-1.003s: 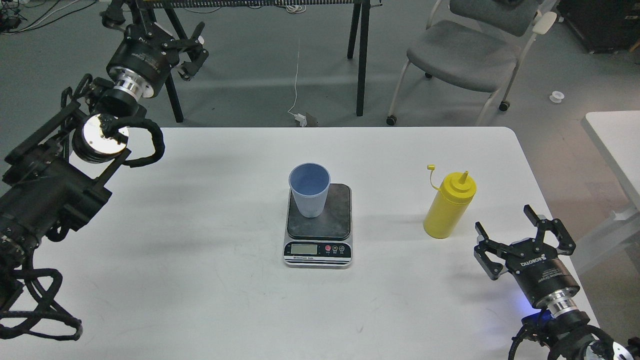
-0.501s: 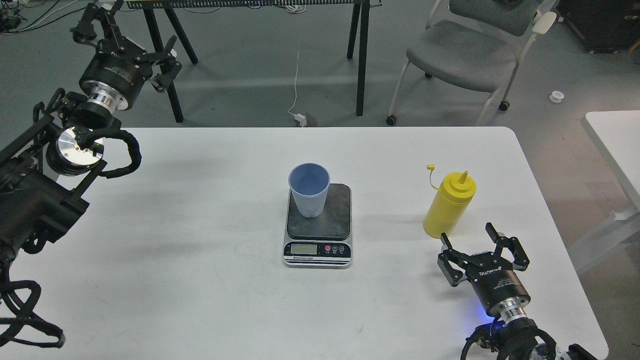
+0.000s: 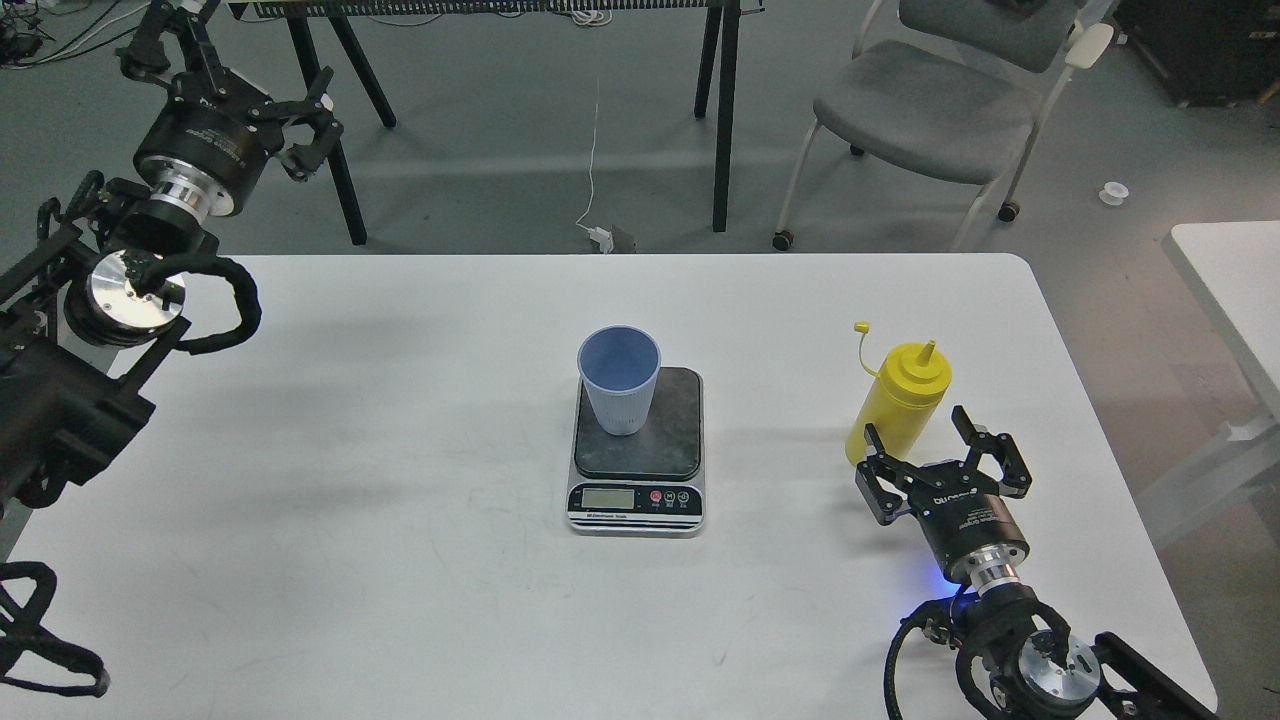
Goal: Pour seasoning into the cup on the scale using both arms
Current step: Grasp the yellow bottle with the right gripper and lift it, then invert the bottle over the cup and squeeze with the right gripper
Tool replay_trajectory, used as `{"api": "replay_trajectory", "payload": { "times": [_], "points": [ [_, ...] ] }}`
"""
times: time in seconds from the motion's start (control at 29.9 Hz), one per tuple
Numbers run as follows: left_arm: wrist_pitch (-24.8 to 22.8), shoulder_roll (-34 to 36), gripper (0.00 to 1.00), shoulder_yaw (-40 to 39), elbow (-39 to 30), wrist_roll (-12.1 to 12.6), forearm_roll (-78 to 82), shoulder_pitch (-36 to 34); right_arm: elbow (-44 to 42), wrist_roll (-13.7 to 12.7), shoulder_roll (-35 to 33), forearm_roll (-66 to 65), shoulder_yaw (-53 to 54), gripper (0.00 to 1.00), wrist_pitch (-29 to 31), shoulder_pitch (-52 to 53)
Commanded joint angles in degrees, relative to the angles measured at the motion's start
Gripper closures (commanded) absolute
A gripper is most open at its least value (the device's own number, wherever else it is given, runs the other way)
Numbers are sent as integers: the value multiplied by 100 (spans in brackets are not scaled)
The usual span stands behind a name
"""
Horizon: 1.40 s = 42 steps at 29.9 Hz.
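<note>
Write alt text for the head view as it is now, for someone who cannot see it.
The right gripper, open, reaches toward an upright yellow squeeze bottle on a white table. At centre a light-blue ribbed cup stands on a digital kitchen scale. The left gripper is open, raised beyond the table's far left corner.

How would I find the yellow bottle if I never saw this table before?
Look at the white table, then at its right side, past the scale with the blue cup. The seasoning bottle stands there, by the right claw: the only yellow thing, with a pointed nozzle.
</note>
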Motion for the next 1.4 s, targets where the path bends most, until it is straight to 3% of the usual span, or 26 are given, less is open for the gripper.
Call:
{"api": "replay_trajectory", "payload": {
  "times": [0.0, 0.13, 0.23, 0.3, 0.4, 0.47, 0.63, 0.87, 1.04, 1.14, 1.27, 1.37],
  "points": [
    [8, -5, 1, 9, -51, -8, 8, 57, -285, 0, 145, 2, -1, 2, 0, 278],
    [17, 4, 1, 9, -60, -8, 8, 66, -487, 0, 163, -7, -36, 6, 0, 533],
    [26, 4, 1, 18, -60, 0, 8, 66, -593, 0, 163, -7, -36, 15, 0, 630],
    [26, 4, 1, 27, -60, 0, 8, 57, -602, 0, 163, -7, -36, 27, 0, 656],
    [35, 4, 1, 18, -60, 0, 8, 57, -602, 0, 163, -16, -45, 54, 0, 700],
    [35, 12, 1, 18, -60, 9, 8, 48, -593, 9, 154, -60, -36, 62, 0, 779],
    [8, 21, 1, -17, -95, 1, 0, 57, -269, 9, -65, -191, -9, 64, 0, 1060],
    [-149, 179, 1, -61, -86, -8, -44, 215, 926, 18, -1067, -1762, 78, 64, 0, 1604],
    [-299, 127, 1, -192, -139, -35, -193, 478, 1173, 18, -1270, -3632, 17, 64, -856, 2281],
    [-308, 100, 0, -482, -560, -35, -378, 803, 1156, 18, -1261, -4610, -79, 64, -1077, 2668],
    [-369, 48, 0, -597, -588, -17, -378, 1006, 1138, 35, -1270, -5428, -781, 64, -1533, 3318],
    [-816, 48, 0, -588, -325, 0, -379, 1146, 1121, 123, -1270, -6113, -1536, 64, -2016, 3871]
  ]
}}
